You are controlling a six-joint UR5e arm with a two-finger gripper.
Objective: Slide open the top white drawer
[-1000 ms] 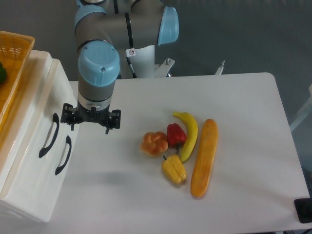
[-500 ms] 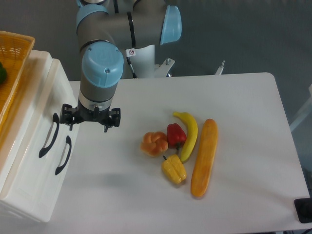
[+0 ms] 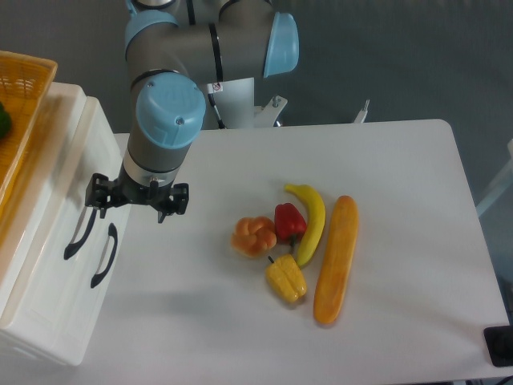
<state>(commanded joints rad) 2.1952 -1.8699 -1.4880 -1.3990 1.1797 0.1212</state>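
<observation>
The white cabinet stands at the table's left edge. The top white drawer (image 3: 58, 210) is shut, and its curved black handle (image 3: 77, 233) sits left of the lower drawer's handle (image 3: 104, 255). My gripper (image 3: 135, 200) points down from the blue-capped wrist, with its black jaws spread open and nothing in them. Its left jaw is at the upper end of the top drawer's handle. I cannot tell whether they touch. The fingertips are plainly visible below the wrist.
A yellow wicker basket (image 3: 22, 96) sits on top of the cabinet. On the table's middle lie a bread roll (image 3: 253, 236), a red pepper (image 3: 289, 220), a banana (image 3: 312, 220), a yellow pepper (image 3: 286, 278) and a long baguette (image 3: 337, 257). The arm's base (image 3: 239, 100) stands at the back.
The gripper has moved left by a small step, from just right of the top drawer's handle to over its upper end. Its jaws stay open. The drawer has not moved.
</observation>
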